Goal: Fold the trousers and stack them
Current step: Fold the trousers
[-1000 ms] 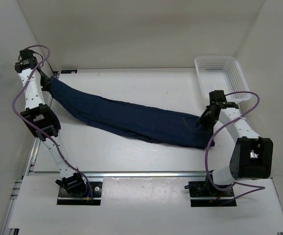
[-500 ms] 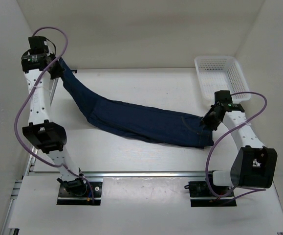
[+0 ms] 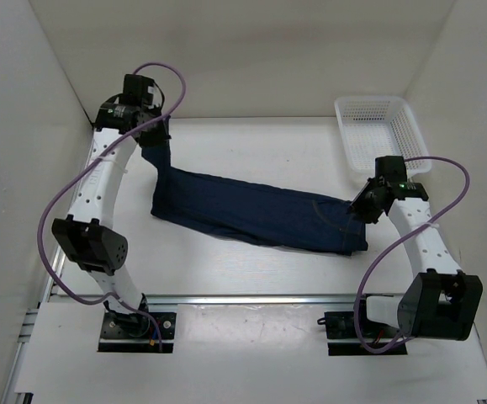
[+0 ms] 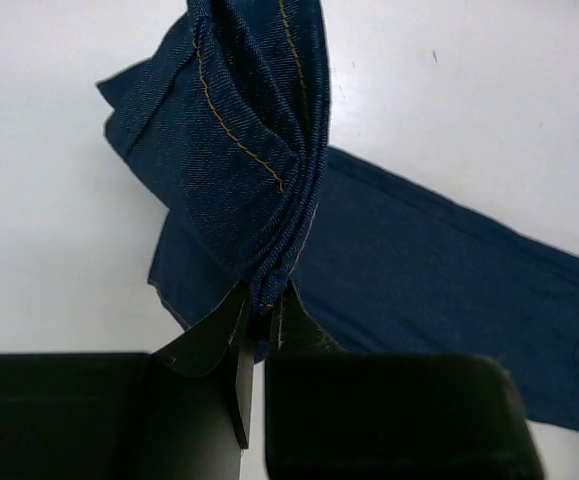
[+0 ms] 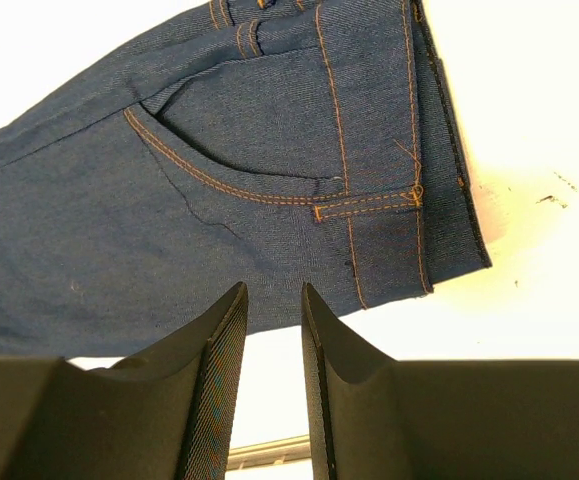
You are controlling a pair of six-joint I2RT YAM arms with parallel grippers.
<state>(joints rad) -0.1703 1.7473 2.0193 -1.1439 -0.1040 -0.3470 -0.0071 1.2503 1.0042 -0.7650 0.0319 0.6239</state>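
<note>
Nearest the bases, the right gripper (image 5: pixel 272 288) sits at the waistband end of the trousers (image 3: pixel 260 215). Its fingers stand part-way apart with nothing visible between them, and the pocket stitching lies just beyond the tips. The trousers lie doubled lengthwise across the middle of the table (image 3: pixel 251 143), waist to the right.

Farther back, the left gripper (image 4: pixel 261 305) is pinched tight on the hem end, which rises off the table. The step looks like the first crosswise fold — hems carried over to the middle. The next move calls for a rightward sweep, then laying the hems down around the middle of the trousers.

A second ago the legs stretched to the far left corner; the left arm has since swung inward — the right has barely moved.
</note>
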